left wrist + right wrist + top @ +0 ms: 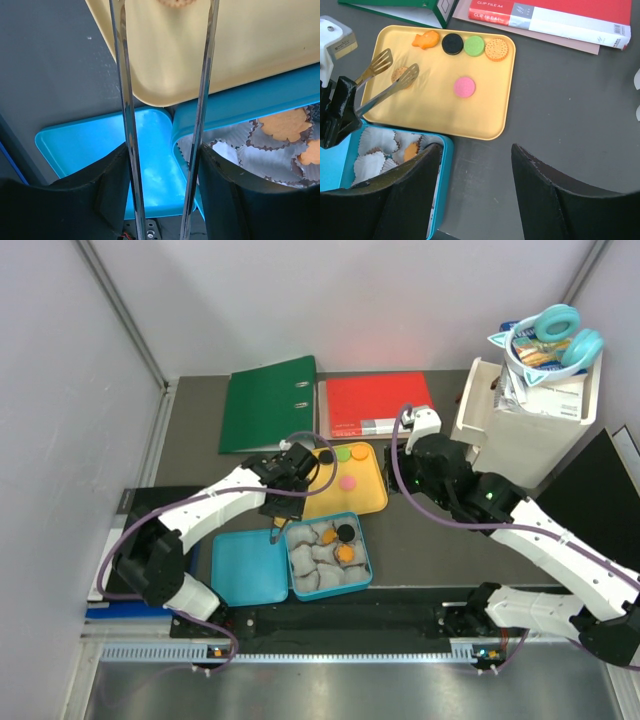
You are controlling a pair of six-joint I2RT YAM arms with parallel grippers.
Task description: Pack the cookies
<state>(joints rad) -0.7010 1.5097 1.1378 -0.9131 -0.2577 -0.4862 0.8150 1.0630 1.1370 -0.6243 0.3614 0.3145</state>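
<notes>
The cookies lie on a yellow tray: in the right wrist view an orange fish-shaped one, a black, a green, an orange and a pink one. My left gripper is closing on metal tongs, whose open tips straddle a tan cookie on the tray's left part. The tongs' arms run between my left fingers. A blue box of paper cups holds orange cookies and a black one. My right gripper is open and empty above the table, right of the box.
The box's blue lid lies left of the box. A green binder and a red folder lie behind the tray. A white bin with headphones stands at the right.
</notes>
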